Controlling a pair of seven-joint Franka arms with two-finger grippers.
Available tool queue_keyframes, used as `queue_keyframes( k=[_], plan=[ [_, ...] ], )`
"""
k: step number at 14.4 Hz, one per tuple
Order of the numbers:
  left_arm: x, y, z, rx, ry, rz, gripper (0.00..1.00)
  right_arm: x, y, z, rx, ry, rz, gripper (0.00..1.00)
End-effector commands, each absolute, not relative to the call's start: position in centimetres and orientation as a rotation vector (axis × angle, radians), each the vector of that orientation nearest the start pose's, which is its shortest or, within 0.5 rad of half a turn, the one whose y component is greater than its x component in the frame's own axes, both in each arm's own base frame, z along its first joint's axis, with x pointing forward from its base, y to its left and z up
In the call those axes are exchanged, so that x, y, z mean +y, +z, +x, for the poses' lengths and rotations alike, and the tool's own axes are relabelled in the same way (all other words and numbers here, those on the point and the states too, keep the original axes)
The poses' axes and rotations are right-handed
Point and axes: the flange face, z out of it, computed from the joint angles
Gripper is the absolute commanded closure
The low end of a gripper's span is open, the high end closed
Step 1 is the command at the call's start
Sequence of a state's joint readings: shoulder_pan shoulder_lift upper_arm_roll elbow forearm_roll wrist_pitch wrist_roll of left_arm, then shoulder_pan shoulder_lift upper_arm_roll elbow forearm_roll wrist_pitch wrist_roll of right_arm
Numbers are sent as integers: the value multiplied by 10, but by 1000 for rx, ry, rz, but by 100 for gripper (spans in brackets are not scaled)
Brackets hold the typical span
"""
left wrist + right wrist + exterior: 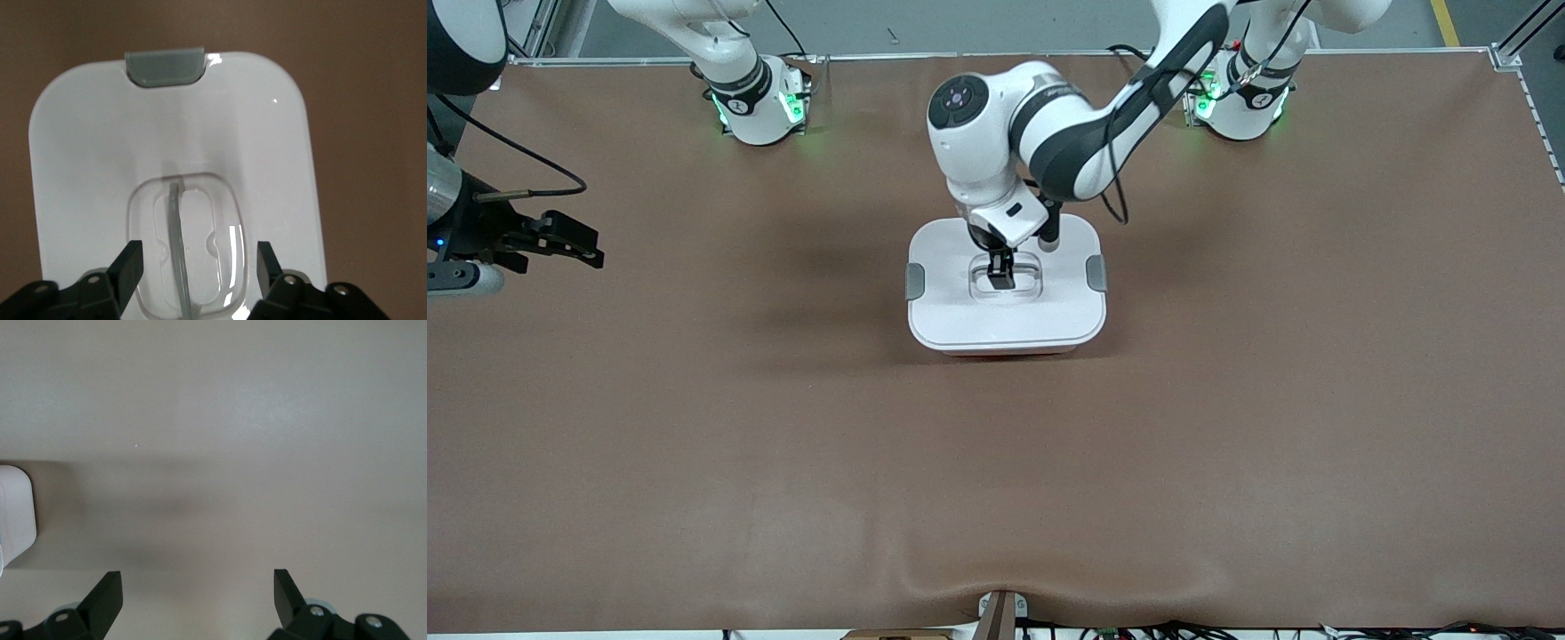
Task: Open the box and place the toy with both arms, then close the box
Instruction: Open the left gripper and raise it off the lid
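My left gripper (1002,271) hangs over the white lid (960,311) of the box (1007,331) at mid-table, fingers (128,267) spread either side of the clear recessed handle (179,253), gripping nothing. My right gripper (574,242) waits wide open and empty at the right arm's end of the table (1227,444).

Both arms (1049,133) white shells with black joint bands; green LEDs lit at both bases (760,107). Black cables loop off the links. Left gripper (1002,271) and right gripper (574,240) matte black, silver screws at finger mounts.
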State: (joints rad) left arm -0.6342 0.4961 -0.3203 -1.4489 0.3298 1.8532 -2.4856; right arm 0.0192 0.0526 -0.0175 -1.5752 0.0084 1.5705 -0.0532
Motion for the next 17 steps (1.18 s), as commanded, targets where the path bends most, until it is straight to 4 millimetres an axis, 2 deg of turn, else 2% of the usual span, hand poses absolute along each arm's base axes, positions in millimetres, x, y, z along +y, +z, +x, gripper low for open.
queue_keyframes(
  k=[1, 4, 6, 9, 11, 14, 17],
  plan=[
    [-466, 487, 467, -1965, -209, -2395, 0, 5, 594, 567, -82, 58, -3141, 0],
    [-395, 539, 499, -1837, -137, -2512, 0, 12, 588, 568, -101, 53, -3141, 0],
    [-346, 560, 522, -1736, -109, -2597, 0, 11, 586, 569, -99, 55, -3141, 0],
    [-285, 571, 549, -1521, -93, -2714, 0, 10, 586, 568, -97, 58, -3141, 0],
    [-250, 582, 557, -1333, -93, -2785, 0, 10, 584, 568, -97, 65, -3140, 0],
    [-179, 594, 576, -1108, -85, -2871, 0, 9, 584, 568, -94, 65, -3142, 0],
    [-126, 599, 589, -859, -82, -2940, 0, 9, 583, 567, -97, 87, -3143, 0]
  ],
)
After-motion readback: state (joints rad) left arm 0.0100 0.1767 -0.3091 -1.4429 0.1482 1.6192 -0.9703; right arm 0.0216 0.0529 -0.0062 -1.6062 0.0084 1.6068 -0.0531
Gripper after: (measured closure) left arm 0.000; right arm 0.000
